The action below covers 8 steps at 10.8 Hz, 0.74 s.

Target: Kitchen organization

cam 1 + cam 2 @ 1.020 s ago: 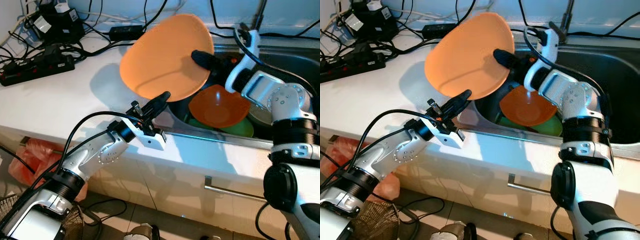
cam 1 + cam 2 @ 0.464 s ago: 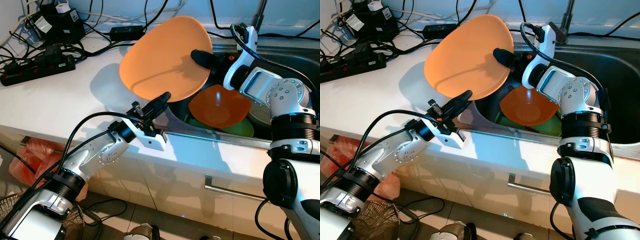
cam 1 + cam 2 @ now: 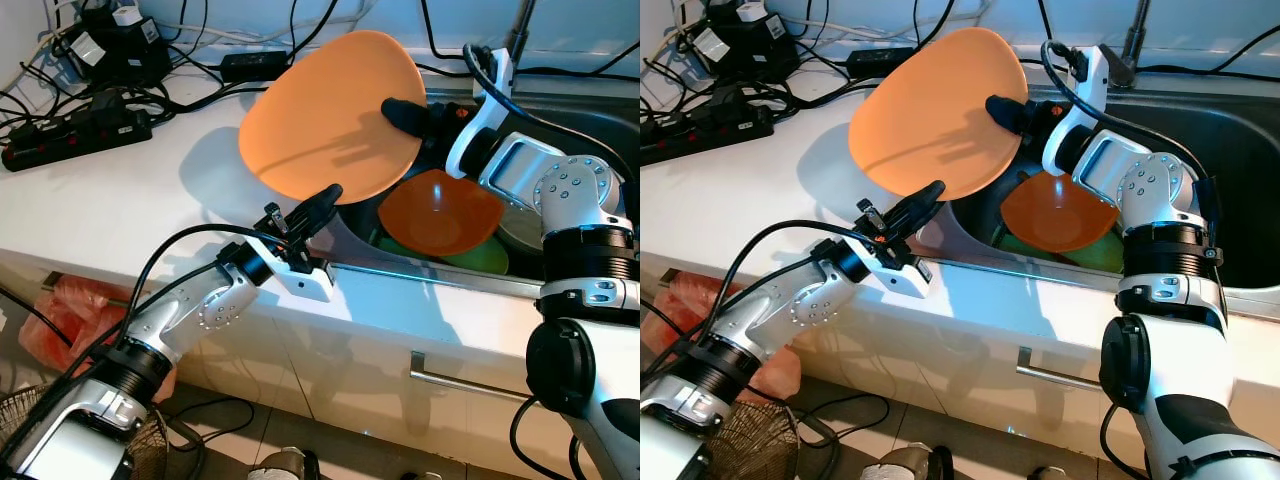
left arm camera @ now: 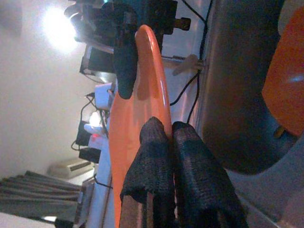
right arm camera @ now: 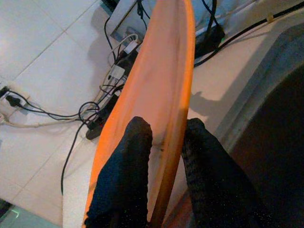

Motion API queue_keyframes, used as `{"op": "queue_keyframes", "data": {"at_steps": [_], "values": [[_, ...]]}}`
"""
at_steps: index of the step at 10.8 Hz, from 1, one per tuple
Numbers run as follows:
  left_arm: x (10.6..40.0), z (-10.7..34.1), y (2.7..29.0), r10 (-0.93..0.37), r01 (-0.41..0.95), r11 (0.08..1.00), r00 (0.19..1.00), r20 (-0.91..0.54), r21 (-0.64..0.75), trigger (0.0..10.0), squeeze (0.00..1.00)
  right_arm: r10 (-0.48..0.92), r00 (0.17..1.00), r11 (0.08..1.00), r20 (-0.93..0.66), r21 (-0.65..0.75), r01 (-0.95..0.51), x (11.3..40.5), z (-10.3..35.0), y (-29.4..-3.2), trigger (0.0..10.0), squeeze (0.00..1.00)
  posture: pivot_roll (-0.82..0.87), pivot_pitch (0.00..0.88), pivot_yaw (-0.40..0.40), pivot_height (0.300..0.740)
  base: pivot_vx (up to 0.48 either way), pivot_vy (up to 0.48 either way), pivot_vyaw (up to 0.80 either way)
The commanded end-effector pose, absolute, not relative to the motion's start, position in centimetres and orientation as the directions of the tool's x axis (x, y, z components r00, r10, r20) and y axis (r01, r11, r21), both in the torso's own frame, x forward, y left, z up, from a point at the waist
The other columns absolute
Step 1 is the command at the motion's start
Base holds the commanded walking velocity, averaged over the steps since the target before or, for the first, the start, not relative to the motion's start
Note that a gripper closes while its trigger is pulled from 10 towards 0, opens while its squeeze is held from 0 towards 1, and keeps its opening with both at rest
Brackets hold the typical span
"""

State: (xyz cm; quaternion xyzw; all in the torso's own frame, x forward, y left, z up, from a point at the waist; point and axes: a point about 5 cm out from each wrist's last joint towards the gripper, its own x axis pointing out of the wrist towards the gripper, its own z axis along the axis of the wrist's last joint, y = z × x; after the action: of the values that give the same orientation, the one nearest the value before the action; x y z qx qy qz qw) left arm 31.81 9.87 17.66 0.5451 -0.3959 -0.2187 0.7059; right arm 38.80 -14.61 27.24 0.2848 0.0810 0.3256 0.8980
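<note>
Your right gripper [image 3: 400, 112] is clamped on the right edge of the orange plate [image 3: 330, 115], holding it tilted up on edge over the corner where the white counter [image 3: 110, 200] meets the sink [image 3: 590, 130]. From the head, your left gripper [image 3: 322, 203] sits at the plate's lower edge; an orange bowl [image 3: 440, 212] lies in the sink below.

Left wrist: its two fingers [image 4: 190, 175] are closed on the rim [image 4: 159, 102], one on each face of the plate.

Right wrist: one finger [image 5: 126, 178] lies on each face of the plate.

The plate looks light, stiff and smooth, probably plastic — likely to slip or swing in a one-point grip. Keep both grippers on the rim.
</note>
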Motion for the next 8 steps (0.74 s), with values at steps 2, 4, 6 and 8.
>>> {"op": "queue_keyframes", "data": {"at_steps": [2, 4, 6, 8], "values": [[31.4, 17.6, 9.4, -0.722, -0.112, 0.392, 0.577, 0.381, 0.913, 10.0, 1.0, 0.588, 0.809, 0.652, 0.006, 0.589, -0.478, 39.0, 26.0, -14.8, 0.0, 0.0, 0.14, 0.12, 0.105, 0.74, 0.0, 0.0, 0.0], [31.5, 17.9, 9.6, -0.727, -0.124, 0.386, 0.57, 0.384, 0.914, 10.0, 1.0, 0.587, 0.81, 0.643, 0.012, 0.6, -0.475, 38.8, 25.9, -14.5, 0.0, 0.0, 0.14, 0.122, 0.11, 0.74, 0.0, 0.0, 0.0], [31.5, 18.0, 9.5, -0.725, -0.128, 0.388, 0.57, 0.387, 0.913, 10.0, 1.0, 0.576, 0.818, 0.65, 0.01, 0.601, -0.465, 38.9, 25.8, -14.7, 0.0, 0.0, 0.14, 0.122, 0.11, 0.74, 0.0, 0.0, 0.0], [31.2, 17.9, 9.5, -0.727, -0.116, 0.399, 0.565, 0.39, 0.91, 10.0, 1.0, 0.481, 0.877, 0.684, 0.008, 0.622, -0.381, 39.6, 25.7, -15.5, 0.0, 0.0, 0.14, 0.122, 0.11, 0.74, 0.0, 0.0, 0.0]]}}
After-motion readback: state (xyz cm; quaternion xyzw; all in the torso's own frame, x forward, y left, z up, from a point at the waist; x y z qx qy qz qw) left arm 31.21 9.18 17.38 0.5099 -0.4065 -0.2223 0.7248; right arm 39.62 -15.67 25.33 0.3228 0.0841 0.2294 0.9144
